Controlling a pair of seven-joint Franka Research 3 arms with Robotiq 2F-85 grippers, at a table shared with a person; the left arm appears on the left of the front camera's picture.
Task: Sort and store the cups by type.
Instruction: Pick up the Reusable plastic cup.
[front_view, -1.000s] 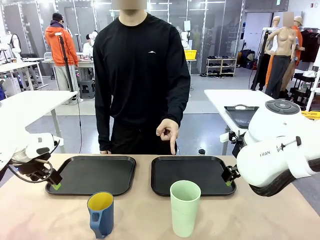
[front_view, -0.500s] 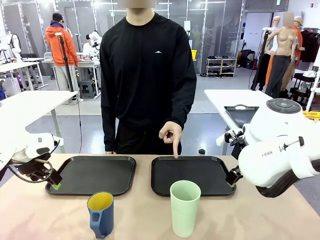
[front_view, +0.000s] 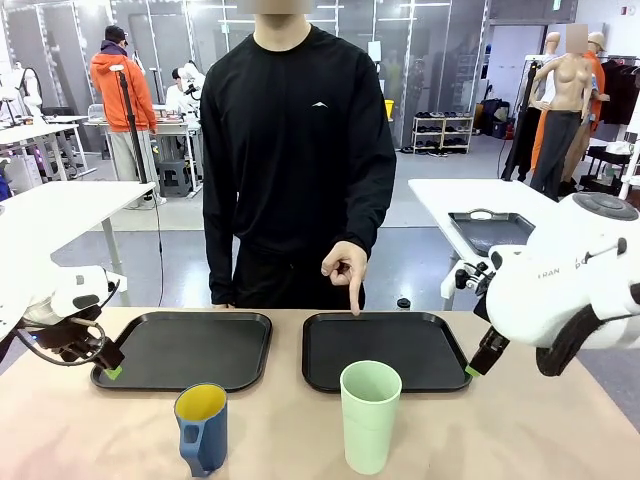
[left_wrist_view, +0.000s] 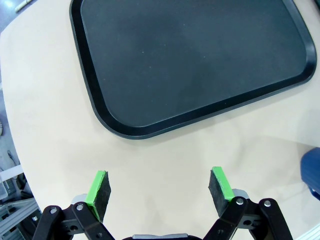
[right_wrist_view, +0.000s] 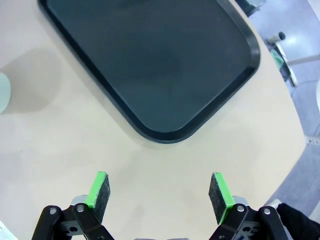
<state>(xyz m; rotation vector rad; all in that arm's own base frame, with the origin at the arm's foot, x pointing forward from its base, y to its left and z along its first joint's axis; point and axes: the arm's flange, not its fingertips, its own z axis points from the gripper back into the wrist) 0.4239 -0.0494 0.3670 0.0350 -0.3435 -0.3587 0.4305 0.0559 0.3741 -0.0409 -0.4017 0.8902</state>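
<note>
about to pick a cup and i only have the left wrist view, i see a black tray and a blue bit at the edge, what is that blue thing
observer: it's a dark blue mug, yellow inside, standing upright on the table in front of the left tray, on the robot's side.
operator: any other cup out there
observer: yes, a mint-green tumbler stands upright in front of the right tray, a second black one beside yours.
operator: is the person doing anything
observer: the person's hand points one finger down at the far edge of the right tray.
</note>
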